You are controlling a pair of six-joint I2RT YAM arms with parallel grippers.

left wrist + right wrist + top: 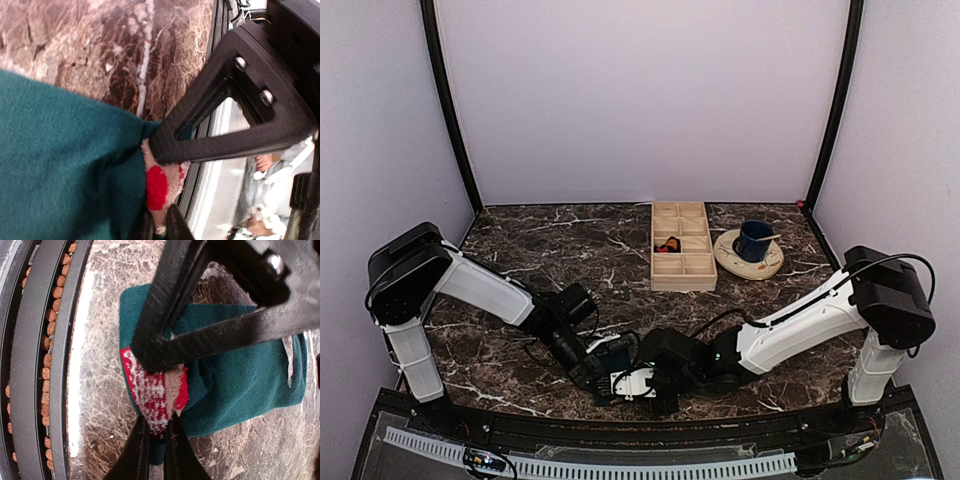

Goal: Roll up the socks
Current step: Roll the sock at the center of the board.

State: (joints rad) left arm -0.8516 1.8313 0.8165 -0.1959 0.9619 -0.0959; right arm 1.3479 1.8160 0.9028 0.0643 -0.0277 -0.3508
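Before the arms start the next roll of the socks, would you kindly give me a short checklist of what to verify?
1. Left gripper pinching the patterned sock: no, it is opening to let go.
2. Right gripper pinching the same sock: ok.
3. Teal sock caught in either pinch too: cannot tell; patterned fabric covers the contact points.
4. Both fully on the table, not over its near edge: ok, though close to it.
5. Mug and wooden tray out of the way: ok, far at the back.

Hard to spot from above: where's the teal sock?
The teal sock lies at the near edge of the marble table, centre, together with the patterned sock that the right gripper holds, while the left gripper lets go.
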